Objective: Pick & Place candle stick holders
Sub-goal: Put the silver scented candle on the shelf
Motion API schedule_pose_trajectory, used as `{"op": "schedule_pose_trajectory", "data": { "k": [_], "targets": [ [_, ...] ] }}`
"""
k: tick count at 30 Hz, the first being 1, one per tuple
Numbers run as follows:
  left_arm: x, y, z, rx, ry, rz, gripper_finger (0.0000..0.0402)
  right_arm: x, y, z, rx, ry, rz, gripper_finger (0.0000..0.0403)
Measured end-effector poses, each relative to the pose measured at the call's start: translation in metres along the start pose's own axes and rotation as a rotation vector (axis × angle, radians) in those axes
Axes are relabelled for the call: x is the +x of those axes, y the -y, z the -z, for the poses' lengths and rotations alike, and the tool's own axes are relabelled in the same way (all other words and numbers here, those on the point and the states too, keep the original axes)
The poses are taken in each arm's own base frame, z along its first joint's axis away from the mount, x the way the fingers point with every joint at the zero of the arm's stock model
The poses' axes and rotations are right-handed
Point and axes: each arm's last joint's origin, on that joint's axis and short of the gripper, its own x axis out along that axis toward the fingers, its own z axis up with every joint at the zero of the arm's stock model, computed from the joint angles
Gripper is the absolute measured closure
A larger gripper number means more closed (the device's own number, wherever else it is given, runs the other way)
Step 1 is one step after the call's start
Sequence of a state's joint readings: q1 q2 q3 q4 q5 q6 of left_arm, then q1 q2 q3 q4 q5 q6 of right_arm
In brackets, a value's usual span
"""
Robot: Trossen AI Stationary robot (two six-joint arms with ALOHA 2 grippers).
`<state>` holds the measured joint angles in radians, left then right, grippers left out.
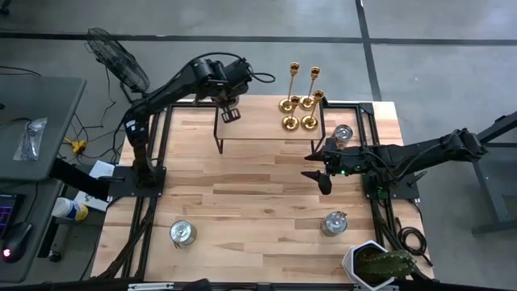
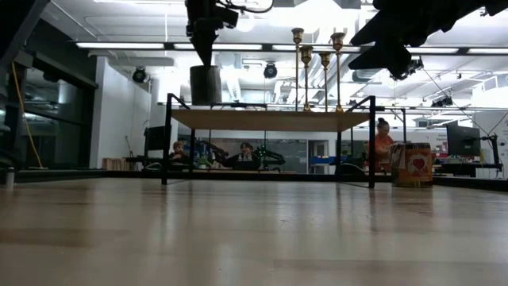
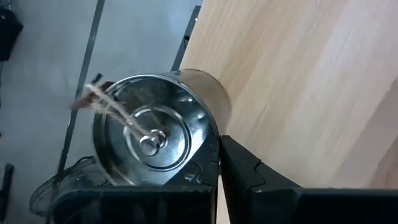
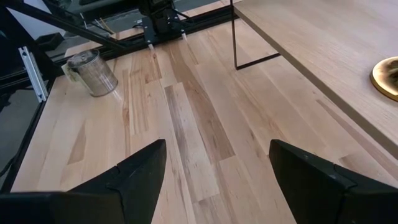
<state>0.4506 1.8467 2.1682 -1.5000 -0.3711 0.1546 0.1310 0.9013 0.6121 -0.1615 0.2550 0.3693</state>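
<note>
Several gold candle stick holders [image 1: 300,101] stand on their round bases at the right far part of a raised wooden shelf [image 1: 266,125]; the low view shows them [image 2: 317,71] upright. My left gripper [image 1: 230,113] is over the shelf's left far corner, shut on a silver lidded jar [image 3: 155,127], not on a candle stick holder. The jar [image 2: 205,85] hangs just over the shelf top [image 2: 270,119]. My right gripper [image 1: 317,167] stands open above the table, right of the middle, holding nothing. My left gripper pinches the jar's top rim [image 3: 208,146], one finger [image 3: 249,174] outside the wall and the other on the lid side. The fingers come from above, slanting down. The jar hangs below them, roughly upright; I cannot tell whether its bottom touches the shelf.
Three more silver jars stand on the table: one by the shelf's right leg [image 1: 343,133], one at the near right [image 1: 334,222], one at the near left [image 1: 182,233]. A potted plant [image 1: 376,263] sits at the near right corner. People show in the room beyond [image 2: 246,155].
</note>
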Motion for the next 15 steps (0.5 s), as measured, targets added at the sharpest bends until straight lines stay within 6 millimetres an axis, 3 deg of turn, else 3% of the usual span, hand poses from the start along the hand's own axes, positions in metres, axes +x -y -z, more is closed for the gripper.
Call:
{"op": "schedule_pose_trajectory", "data": {
  "k": [15],
  "targets": [
    [0.017, 0.000, -0.006, 0.003, -0.032, 0.022, 0.0401, 0.000, 0.000, 0.000, 0.000, 0.000, 0.000, 0.0125]
  ]
}}
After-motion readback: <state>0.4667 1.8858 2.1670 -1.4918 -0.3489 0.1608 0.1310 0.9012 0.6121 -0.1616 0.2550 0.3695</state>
